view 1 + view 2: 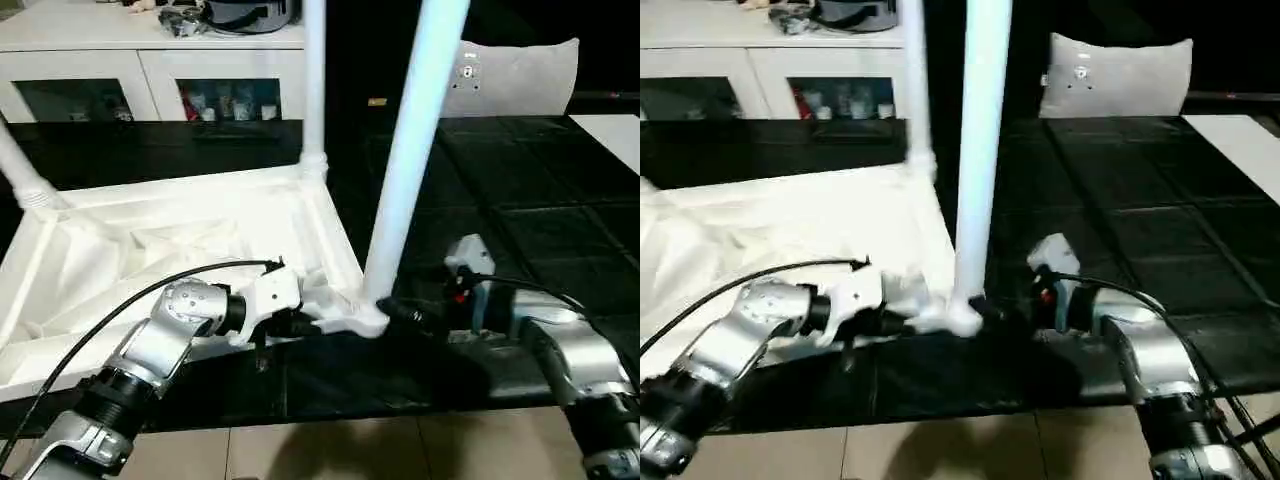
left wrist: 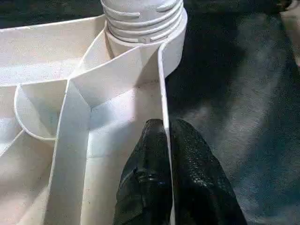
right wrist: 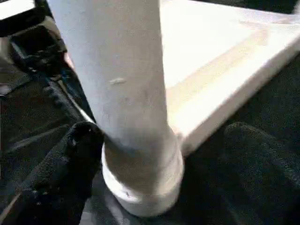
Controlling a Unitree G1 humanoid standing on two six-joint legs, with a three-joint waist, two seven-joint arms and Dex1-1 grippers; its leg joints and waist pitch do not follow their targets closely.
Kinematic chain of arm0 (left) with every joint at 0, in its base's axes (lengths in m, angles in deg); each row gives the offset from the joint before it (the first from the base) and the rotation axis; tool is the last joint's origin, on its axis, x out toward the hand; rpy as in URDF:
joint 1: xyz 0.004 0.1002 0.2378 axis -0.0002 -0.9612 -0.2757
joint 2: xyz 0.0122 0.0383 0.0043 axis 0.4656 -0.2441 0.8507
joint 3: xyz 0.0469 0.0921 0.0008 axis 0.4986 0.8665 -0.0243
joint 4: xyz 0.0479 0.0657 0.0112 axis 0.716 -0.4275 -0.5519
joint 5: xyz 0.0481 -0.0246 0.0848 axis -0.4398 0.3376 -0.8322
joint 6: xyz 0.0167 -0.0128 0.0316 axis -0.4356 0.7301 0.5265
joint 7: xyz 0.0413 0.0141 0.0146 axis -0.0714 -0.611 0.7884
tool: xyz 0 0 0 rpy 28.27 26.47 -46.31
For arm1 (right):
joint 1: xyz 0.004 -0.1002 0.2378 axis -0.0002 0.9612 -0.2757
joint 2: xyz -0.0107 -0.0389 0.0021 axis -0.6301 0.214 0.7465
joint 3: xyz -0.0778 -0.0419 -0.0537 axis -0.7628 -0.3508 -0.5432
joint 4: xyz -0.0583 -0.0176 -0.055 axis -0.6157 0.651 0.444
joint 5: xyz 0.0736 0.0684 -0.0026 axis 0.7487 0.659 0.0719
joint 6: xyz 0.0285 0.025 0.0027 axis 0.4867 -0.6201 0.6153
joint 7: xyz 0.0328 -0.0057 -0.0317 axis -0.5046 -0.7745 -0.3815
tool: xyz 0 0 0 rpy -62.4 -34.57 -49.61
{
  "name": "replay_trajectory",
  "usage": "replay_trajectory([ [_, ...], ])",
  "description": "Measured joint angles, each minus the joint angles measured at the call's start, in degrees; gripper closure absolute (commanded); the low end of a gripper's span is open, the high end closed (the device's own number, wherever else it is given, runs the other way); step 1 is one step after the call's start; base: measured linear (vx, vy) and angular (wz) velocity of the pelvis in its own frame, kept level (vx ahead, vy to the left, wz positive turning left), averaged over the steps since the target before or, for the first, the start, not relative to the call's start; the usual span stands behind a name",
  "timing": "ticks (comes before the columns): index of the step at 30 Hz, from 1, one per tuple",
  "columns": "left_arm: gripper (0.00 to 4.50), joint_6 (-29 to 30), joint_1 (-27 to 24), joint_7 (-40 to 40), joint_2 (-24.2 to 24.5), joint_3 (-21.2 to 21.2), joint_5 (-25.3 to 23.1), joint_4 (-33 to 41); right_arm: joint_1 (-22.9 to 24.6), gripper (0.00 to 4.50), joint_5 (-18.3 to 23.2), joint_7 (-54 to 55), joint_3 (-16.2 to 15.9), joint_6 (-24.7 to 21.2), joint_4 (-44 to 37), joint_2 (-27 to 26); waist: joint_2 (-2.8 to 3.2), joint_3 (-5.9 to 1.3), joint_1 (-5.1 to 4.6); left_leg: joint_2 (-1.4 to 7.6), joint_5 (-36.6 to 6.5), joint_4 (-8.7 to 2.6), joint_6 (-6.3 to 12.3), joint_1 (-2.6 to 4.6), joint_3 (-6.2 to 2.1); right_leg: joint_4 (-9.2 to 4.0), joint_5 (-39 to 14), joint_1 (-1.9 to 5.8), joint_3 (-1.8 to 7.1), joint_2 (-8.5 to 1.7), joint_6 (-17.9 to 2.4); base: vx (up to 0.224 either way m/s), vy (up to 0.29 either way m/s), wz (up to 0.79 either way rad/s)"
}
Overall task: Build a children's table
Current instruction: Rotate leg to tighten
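the children's table (image 1: 150, 250) lies upside down on the black table top (image 1: 520, 200), legs standing in its corner sockets. left hand (image 2: 166, 140) is clenched on the thin rim wall beside the near corner leg (image 1: 410, 160). right hand (image 3: 159, 154) is released, fingers (image 3: 61, 164) flanking that leg's base.
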Motion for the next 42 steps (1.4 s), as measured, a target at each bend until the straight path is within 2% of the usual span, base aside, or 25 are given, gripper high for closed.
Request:
replay_trajectory([
  [5,4.50,-0.43,-0.19,-1.16,0.08,0.60,0.01,0.60,-0.28,0.68,0.28,-2.41,-1.73,-0.03,1.44,-0.48,0.00,0.00,0.80,0.00,0.00,0.01,-0.01,0.02,0.02,0.04,0.00,0.00,0.03,0.00,0.00,0.000,0.000,0.00],
  [9,4.50,-0.43,-0.18,-1.25,0.12,0.60,0.02,0.61,-1.12,0.87,0.30,-3.53,-1.90,-0.54,3.10,-1.40,0.00,0.00,0.79,0.00,0.00,0.01,-0.01,0.03,0.04,0.06,0.00,-0.01,0.06,0.00,0.00,0.000,0.000,0.00],
  [20,4.50,0.02,-0.17,-1.32,0.06,0.59,0.11,0.64,-2.18,1.94,0.78,-5.45,-1.90,-1.24,4.68,-1.72,-0.02,-0.01,0.83,0.00,0.00,0.04,-0.01,0.05,0.06,0.12,0.00,-0.01,0.09,0.00,-0.01,0.000,0.000,0.00],
  [27,4.50,1.93,-0.68,-1.33,-0.02,0.25,0.59,1.74,-0.92,2.13,0.54,-5.05,-1.88,-1.24,2.92,-2.06,-0.05,-0.03,0.83,0.00,0.00,0.03,-0.01,0.05,0.08,0.12,0.00,-0.01,0.10,0.00,0.00,0.000,0.000,0.00],
  [30,4.50,6.13,-1.71,-0.13,-0.91,-0.96,1.37,3.43,0.04,2.17,-0.25,-1.72,-1.84,-1.20,1.34,-3.86,-0.09,-0.15,0.59,0.01,0.00,0.04,-0.02,0.13,0.11,0.17,0.00,0.02,0.14,0.00,0.00,0.000,0.000,0.00],
  [32,4.50,9.78,-1.79,3.78,-2.85,-2.50,1.02,3.21,0.03,2.20,-1.27,4.22,-0.60,-1.25,1.72,-6.47,-0.10,-0.25,0.23,0.00,0.04,0.10,-0.10,0.35,0.18,0.22,0.07,0.14,0.21,0.00,-0.08,0.000,0.000,0.00],
  [34,4.50,12.79,-1.53,9.43,-6.00,-4.18,-0.07,2.71,-0.87,2.27,-2.41,12.04,1.12,-1.86,2.76,-9.75,-0.06,-0.25,-0.98,-0.01,0.12,0.26,-0.22,0.51,0.19,0.20,0.08,0.27,0.18,-0.01,-0.09,0.000,0.000,0.00],
  [36,4.50,17.25,0.38,17.33,-11.60,-5.34,-1.64,0.34,-3.66,2.35,-4.26,22.94,3.28,-3.30,5.68,-13.58,0.37,-0.06,-2.33,0.02,0.13,0.46,-0.22,0.94,0.19,-0.24,0.08,0.77,0.00,-0.03,-0.08,-0.026,0.013,-0.02],
  [38,4.50,20.39,1.84,23.74,-16.15,-6.11,-2.05,-1.31,-5.86,2.35,-5.15,31.25,4.97,-4.41,7.45,-16.09,1.06,0.02,-3.98,0.40,0.11,0.76,-0.18,0.94,0.02,-1.42,0.11,1.27,-1.27,-0.15,-0.03,0.000,0.000,0.00],
  [39,4.50,21.88,2.14,27.05,-18.50,-6.69,-2.01,-1.73,-6.83,2.35,-5.51,34.97,5.56,-4.56,8.38,-17.13,1.43,0.10,-4.96,0.60,0.08,0.72,-0.13,0.72,-0.38,-2.42,0.13,1.85,-2.27,-0.18,0.01,-0.025,0.064,-0.08],
  [40,4.50,22.45,2.45,29.66,-20.40,-6.93,-2.02,-2.33,-7.14,2.35,-5.78,37.27,5.85,-4.42,8.95,-17.70,1.58,0.11,-5.46,0.86,0.05,0.67,-0.08,0.51,-0.54,-2.83,0.13,2.29,-2.65,-0.17,0.03,0.000,0.000,0.00],
  [41,4.50,22.72,2.64,31.50,-21.45,-6.91,-2.04,-2.67,-7.49,2.35,-6.20,39.00,6.18,-4.28,9.43,-18.18,1.50,0.17,-5.61,0.94,0.04,0.69,-0.06,0.54,-0.54,-2.59,0.05,2.37,-2.45,-0.11,0.13,0.000,0.000,0.00],
  [42,4.50,22.77,2.70,31.99,-21.65,-6.66,-2.30,-2.77,-7.35,1.88,-6.44,39.77,6.24,-3.38,9.83,-18.65,1.26,0.29,-5.67,0.70,-0.01,0.72,-0.03,0.91,-0.44,-1.47,-0.29,2.25,-1.51,-0.08,0.59,0.000,0.000,0.00],
])
